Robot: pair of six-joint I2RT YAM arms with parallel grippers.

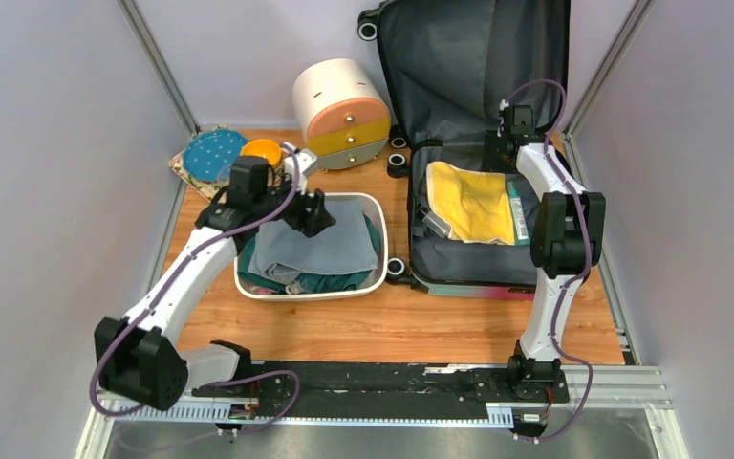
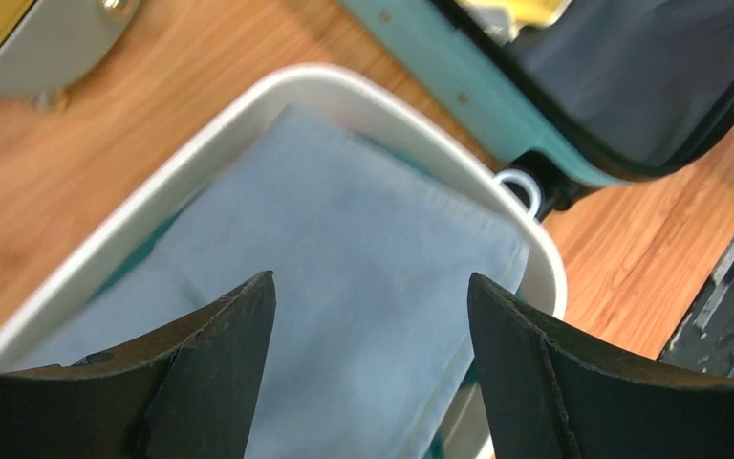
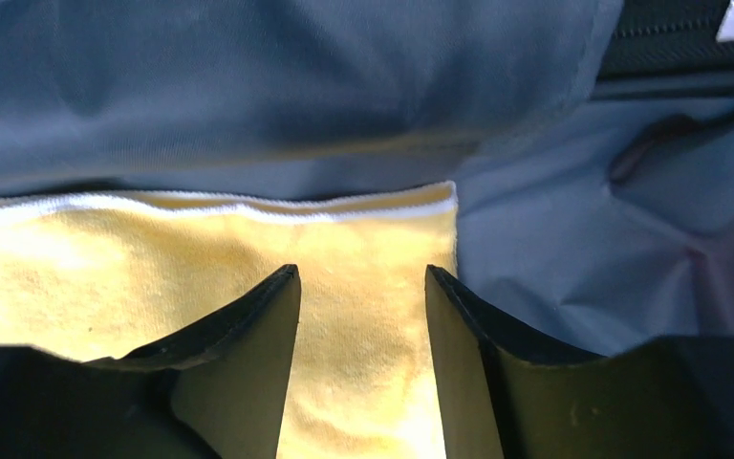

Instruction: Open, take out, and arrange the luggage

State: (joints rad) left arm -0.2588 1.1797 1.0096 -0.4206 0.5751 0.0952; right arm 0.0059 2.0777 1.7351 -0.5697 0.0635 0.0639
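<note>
At the left rear of the surface [image 1: 344,320] lie a blue dotted plate and an orange bowl [image 1: 264,149]. The left fingers [image 2: 220,363] hang spread wide over the white basin [image 1: 379,222] and grip nothing; directly beneath them lies a folded pale blue cloth [image 2: 344,258]. Behind the basin stands the round cream cabinet [image 1: 342,113]. The luggage [image 1: 464,263] occupies the right half of the surface, just beside the basin. It is already open: the base shell lies flat and the lid stands upright against the back wall, dark lining exposed. A folded yellow towel [image 1: 473,203] rests in the base. The right fingers [image 3: 248,363] are poised low over the far edge of this towel, parted to a moderate gap, with nothing between them. The shell is probably rigid, smooth and bulky, and may roll on its wheels if pushed; take hold at the shell rim, not on the slack lining. The towel appears light and limp and will likely sag when lifted; pinch it at the hemmed far edge, through all folded layers, so that it comes out as one piece.
</note>
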